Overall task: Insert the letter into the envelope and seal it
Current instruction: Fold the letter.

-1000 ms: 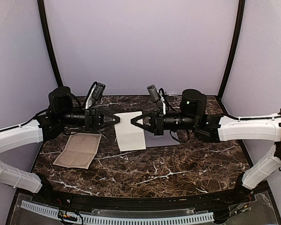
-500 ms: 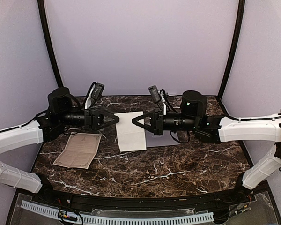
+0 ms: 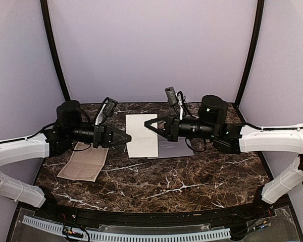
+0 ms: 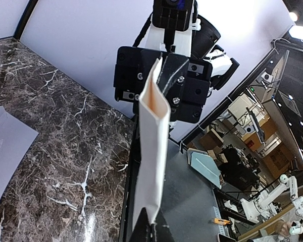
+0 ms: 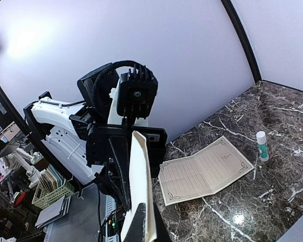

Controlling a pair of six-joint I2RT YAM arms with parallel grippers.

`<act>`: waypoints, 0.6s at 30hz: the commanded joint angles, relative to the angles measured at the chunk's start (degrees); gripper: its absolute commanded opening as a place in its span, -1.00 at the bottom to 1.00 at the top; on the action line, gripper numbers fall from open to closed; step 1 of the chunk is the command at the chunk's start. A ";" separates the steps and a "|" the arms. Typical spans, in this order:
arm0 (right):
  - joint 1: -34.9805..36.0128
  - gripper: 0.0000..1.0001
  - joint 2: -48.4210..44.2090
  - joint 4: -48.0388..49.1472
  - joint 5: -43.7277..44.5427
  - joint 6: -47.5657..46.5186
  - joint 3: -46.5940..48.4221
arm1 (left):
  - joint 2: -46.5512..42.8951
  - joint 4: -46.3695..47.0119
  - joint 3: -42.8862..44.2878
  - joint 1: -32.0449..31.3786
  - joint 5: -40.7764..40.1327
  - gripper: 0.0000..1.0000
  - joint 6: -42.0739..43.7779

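The letter [image 3: 141, 136] is a folded sheet, white outside and cream inside, held in the air over the table's back middle. My left gripper [image 3: 127, 137] is shut on its left edge, and my right gripper [image 3: 146, 126] is shut on its right edge. In the left wrist view the letter [image 4: 152, 151] stands edge-on, rising from the shut left gripper [image 4: 152, 222]. The right wrist view shows the same sheet [image 5: 140, 176] pinched in the right gripper [image 5: 145, 222]. The pale grey-lavender envelope [image 3: 174, 150] lies flat under the right arm, partly hidden, and shows again as the envelope [image 4: 5, 146].
A tan sheet with an ornate border [image 3: 84, 164] lies half unfolded on the dark marble table [image 3: 192, 181] at the left, also seen as the tan sheet [image 5: 204, 171]. A small glue stick [image 5: 261, 145] stands beyond it. Lavender walls close in the back and sides.
My left gripper has closed onto the letter's left edge. Both arms shifted a little, and the sheet now sits slightly farther back.
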 commanded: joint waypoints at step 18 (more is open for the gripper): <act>-0.09 -1.00 -3.19 3.89 5.10 0.65 -1.35 | -1.12 -4.18 -1.48 -2.54 1.32 -0.93 3.61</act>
